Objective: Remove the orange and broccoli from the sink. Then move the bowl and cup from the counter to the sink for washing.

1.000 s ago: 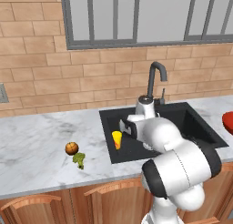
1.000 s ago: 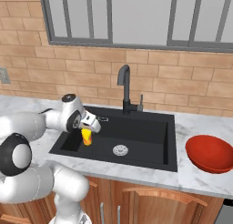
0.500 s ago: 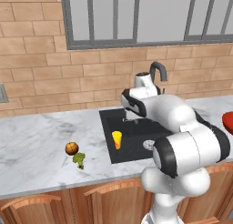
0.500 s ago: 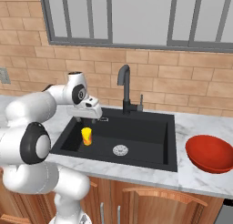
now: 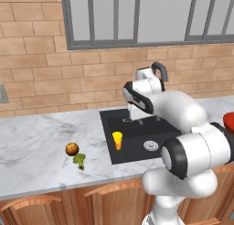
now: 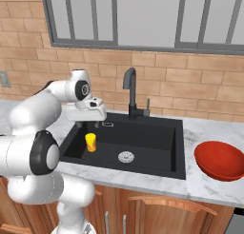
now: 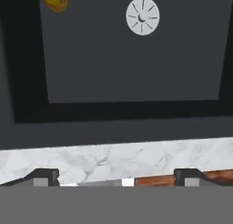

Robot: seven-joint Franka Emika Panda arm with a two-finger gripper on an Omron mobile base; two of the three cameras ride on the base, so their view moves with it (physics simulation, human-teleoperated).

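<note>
While our gripper [image 6: 97, 125] hangs with jaws wide and empty above the sink [image 6: 157, 133], the cup [image 6: 90, 142] stands upright inside at its left end. We see the orange [image 5: 71, 149] touching the broccoli [image 5: 80, 160] on the bench [image 5: 41, 146], the bowl [image 6: 220, 160] right of the sink.

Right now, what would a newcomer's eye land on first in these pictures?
The yellow cup standing in the black sink, left of the drain. Next, the red bowl on the counter right of the sink, and the orange with the broccoli on the counter to its left.
</note>
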